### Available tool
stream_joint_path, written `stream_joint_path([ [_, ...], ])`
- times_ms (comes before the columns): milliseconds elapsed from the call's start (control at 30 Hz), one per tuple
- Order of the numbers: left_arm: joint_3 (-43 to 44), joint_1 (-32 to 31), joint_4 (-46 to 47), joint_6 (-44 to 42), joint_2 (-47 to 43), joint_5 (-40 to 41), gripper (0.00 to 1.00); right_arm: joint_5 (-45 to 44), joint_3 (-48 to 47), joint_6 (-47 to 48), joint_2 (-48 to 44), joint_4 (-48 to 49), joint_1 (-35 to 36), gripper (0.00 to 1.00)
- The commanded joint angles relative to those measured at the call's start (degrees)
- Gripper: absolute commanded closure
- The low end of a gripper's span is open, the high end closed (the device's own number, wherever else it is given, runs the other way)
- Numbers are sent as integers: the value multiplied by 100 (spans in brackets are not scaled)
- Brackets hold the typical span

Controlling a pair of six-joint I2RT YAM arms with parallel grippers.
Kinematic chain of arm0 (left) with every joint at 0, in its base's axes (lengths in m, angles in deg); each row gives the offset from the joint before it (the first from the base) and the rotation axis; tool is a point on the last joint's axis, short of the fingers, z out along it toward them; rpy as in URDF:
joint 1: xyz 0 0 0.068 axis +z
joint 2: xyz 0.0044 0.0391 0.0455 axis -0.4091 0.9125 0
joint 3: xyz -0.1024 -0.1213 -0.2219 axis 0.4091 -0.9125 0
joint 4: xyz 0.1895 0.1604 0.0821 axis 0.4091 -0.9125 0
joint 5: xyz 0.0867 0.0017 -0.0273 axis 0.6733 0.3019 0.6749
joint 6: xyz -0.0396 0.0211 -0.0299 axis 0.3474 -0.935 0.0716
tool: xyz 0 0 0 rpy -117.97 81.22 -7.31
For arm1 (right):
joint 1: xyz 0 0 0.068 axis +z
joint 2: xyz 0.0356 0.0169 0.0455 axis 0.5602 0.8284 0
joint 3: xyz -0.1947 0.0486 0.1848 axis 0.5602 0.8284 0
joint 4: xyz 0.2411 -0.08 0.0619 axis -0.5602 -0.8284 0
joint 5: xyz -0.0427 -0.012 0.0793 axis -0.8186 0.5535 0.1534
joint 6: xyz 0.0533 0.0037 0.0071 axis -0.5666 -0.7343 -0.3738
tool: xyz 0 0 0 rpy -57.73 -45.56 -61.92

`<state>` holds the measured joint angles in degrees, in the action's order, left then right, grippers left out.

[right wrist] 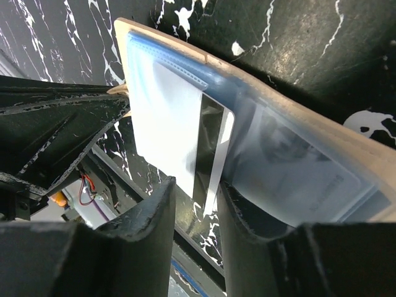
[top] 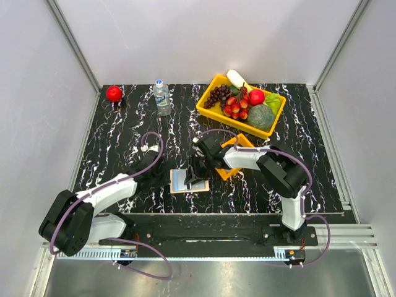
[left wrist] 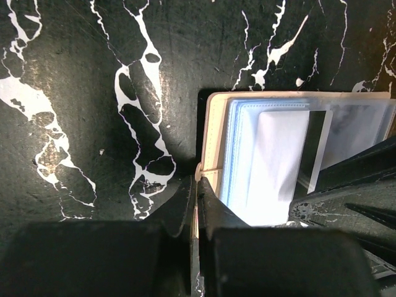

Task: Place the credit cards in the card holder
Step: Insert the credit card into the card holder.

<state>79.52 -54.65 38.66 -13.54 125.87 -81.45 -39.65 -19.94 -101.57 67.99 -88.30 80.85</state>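
Observation:
The tan card holder (top: 183, 181) lies open on the black marbled table, its greyish clear sleeves facing up. My left gripper (left wrist: 198, 193) is shut on the holder's tan left edge (left wrist: 213, 139) and pins it; in the top view this gripper (top: 164, 178) sits at the holder's left side. A white credit card (right wrist: 170, 127) with a dark stripe lies on the sleeves, partly under a clear pocket. My right gripper (right wrist: 197, 207) hovers over the card's striped end with its jaws apart, the card's edge in the gap. The card (left wrist: 278, 167) also shows in the left wrist view.
A small orange tray (top: 244, 141) sits to the right of my right gripper (top: 195, 178), under its arm. At the back stand a yellow basket (top: 208, 93) of fruit, a water bottle (top: 162, 98) and a red apple (top: 114, 93). Grey walls enclose the table on three sides.

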Motion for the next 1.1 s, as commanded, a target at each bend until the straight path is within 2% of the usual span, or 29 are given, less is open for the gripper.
stream_joint_path([
  [0,-50,9,218,72,-162,-114,100,-474,-119,225,-405,-227,85,60],
  [267,-50,9,305,45,-206,-210,100,-939,-303,339,-397,-420,138,57],
  [800,-112,9,552,63,-250,-483,100,-624,-857,409,104,-368,366,59],
  [1067,-120,0,526,54,-285,-457,100,-860,-787,585,-9,-245,366,59],
])
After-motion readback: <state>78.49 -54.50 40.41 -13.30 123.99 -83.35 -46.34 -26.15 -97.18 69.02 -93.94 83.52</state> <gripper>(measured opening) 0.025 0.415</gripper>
